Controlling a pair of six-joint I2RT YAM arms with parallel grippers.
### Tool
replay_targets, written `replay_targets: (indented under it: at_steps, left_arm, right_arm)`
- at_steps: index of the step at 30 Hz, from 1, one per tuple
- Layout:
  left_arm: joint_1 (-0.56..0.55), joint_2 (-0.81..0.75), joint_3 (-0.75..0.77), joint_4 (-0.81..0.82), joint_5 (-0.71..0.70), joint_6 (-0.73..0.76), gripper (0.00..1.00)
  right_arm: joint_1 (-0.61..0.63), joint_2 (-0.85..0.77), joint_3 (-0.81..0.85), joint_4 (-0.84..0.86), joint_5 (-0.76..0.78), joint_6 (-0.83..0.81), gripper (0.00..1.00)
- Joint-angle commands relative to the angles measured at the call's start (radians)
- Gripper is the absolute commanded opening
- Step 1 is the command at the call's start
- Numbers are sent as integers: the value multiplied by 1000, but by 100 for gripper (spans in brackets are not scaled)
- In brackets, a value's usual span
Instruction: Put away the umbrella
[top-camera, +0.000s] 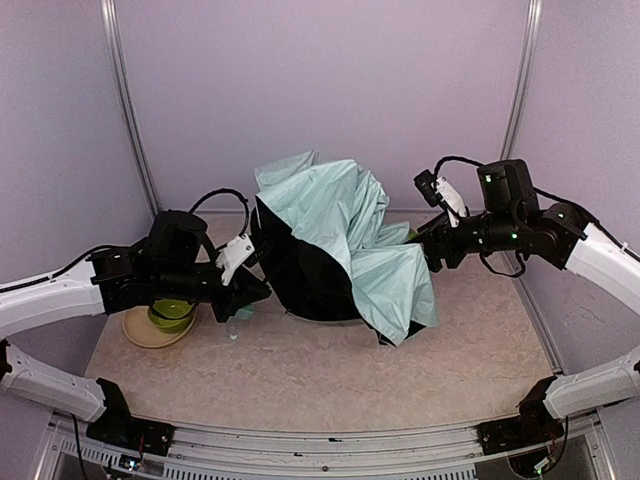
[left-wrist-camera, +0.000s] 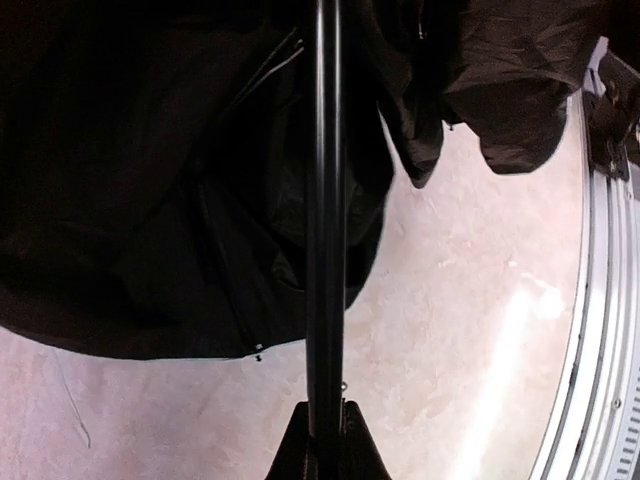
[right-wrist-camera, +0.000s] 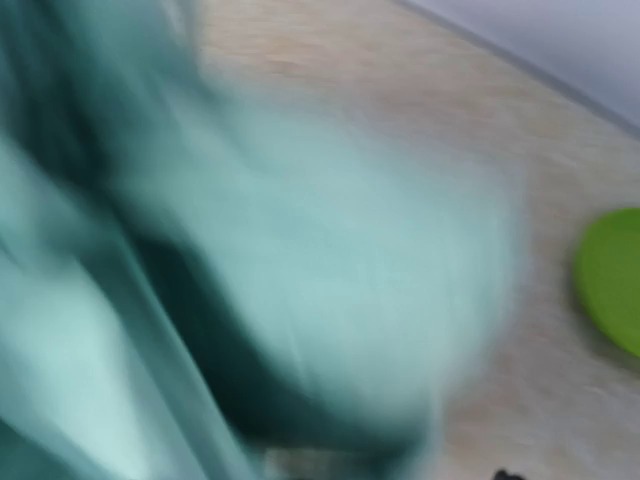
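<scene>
Pale mint-green folding umbrella w/ black lining is held up over the centre of the beige stone-look table, canopy half collapsed and bunched, not rolled or strapped. Left gripper, at its 9 o'clock, is clamped on the thin black shaft. Right gripper, at 3 o'clock, is right up at the fabric; its wrist view's a blur, but the jaws are part open. Approx. halfway, I'd say: gathering and wrapping left.

umbrella centre, bowl on plate left

Creased matt cloth umbrella, smooth glossy black shaft, speckled faintly shiny stone-look table.
</scene>
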Motion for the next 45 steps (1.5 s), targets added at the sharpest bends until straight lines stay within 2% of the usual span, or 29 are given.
replay_targets:
  at_steps: [1,5,9,12,16,18,23,26,30,34,37,40,43,45]
  left_arm:
    - [17,136,2,-64,172,54,0]
    - [2,286,18,-152,238,107,0]
    - [-7,306,2,-156,228,146,0]
    - [-31,253,-6,-115,242,197,0]
    - [-135,158,16,-111,164,320,0]
    - [-161,123,58,-125,133,335,0]
    - [-112,17,138,-60,84,247,0]
    - [-43,-91,106,61,114,174,0]
    - [6,-215,71,217,152,84,0]
    - [8,-240,87,309,151,25,0]
    - [8,-210,124,311,184,6,0]
    - [8,-175,139,319,230,-22,0]
    - [8,-151,143,322,291,-49,0]
    - [8,-150,131,340,316,-79,0]
  right_arm:
    - [-2,-15,-45,98,-135,21,73]
    - [-2,-12,-52,97,-95,23,73]
    - [-2,1,-47,61,-56,-3,72]
    - [-2,22,-24,62,-75,-28,73]
    - [-2,81,57,54,-117,-68,74]
    - [-2,119,112,39,-112,-95,75]
    - [-33,152,184,34,98,-104,81]
    - [-119,119,173,75,129,-57,83]
    - [-194,13,22,263,25,-6,85]
    - [-191,-52,-190,560,-300,49,80]
    - [-127,-51,-353,839,-441,134,80]
    - [-25,-2,-399,1049,-460,155,85]
    - [32,65,-364,1133,-438,140,92]
    - [36,102,-356,1215,-433,169,94]
